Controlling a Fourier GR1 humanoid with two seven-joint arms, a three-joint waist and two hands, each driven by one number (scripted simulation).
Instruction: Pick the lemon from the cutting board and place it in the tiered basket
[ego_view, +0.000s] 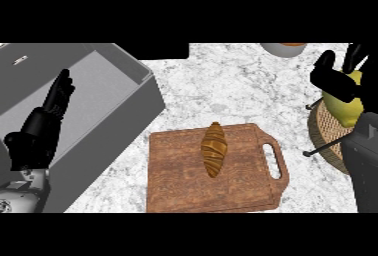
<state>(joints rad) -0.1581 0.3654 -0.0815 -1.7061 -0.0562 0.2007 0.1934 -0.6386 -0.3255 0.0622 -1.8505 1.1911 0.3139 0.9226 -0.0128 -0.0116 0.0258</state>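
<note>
Head view: right of the cutting board (184, 185), the right hand (336, 80) curls round the lemon (347, 109) above the tiered basket (328, 134), so the placing step likely needs lowering, then release; the left hand (33, 142) rests open left of the board.

This is a kitchen. A white marbled stone desk (221, 85) carries a wooden cutting board (177, 175) with a handle slot, and a browned pastry (213, 148) lies on it. A grey open box sits at the desk's left edge and a woven basket (328, 131) at its right.
</note>
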